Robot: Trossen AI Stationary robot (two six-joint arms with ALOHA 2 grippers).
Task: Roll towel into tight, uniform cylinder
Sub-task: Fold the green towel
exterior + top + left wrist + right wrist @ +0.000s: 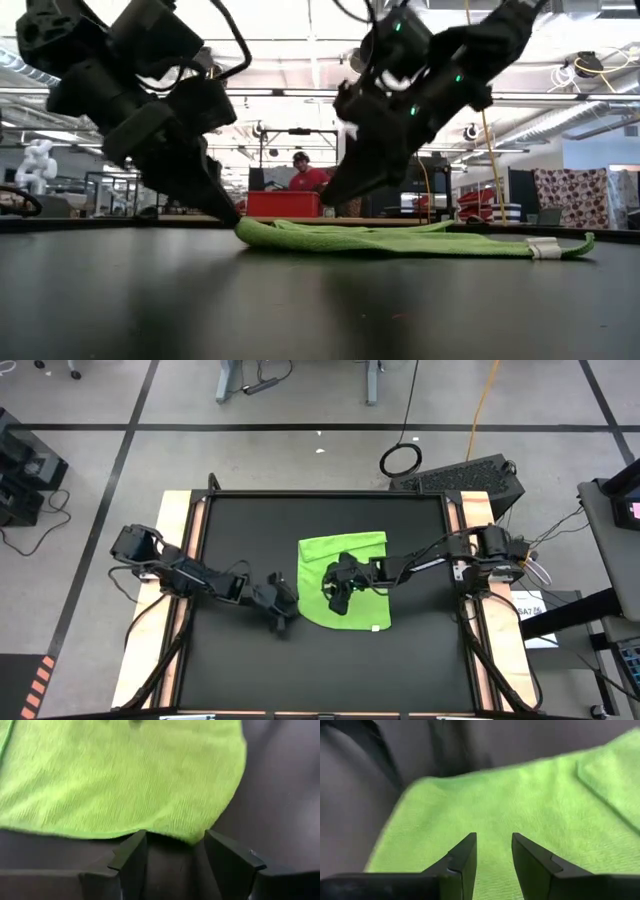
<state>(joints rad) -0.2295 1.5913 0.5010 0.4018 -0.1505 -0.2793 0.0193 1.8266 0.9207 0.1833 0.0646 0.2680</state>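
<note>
Lime-green soft cloth towel [345, 565] laid flat, centre of high view, white tag at lower right; not yet rolled. Left gripper [281, 603] set at towel's left edge, jaws apart. Right gripper [338, 588] over towel middle, jaws apart, nothing held. Step judged: start of roll; next, edge to be pinched & turned over evenly.

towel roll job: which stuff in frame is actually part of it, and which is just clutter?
Part of the job:
- towel, flat on the black table, not rolled yet
- left end effector, open at the towel's left edge
- right end effector, open, over the towel

Just lying about:
- coiled cable on the floor
- red bin in the room behind
</note>
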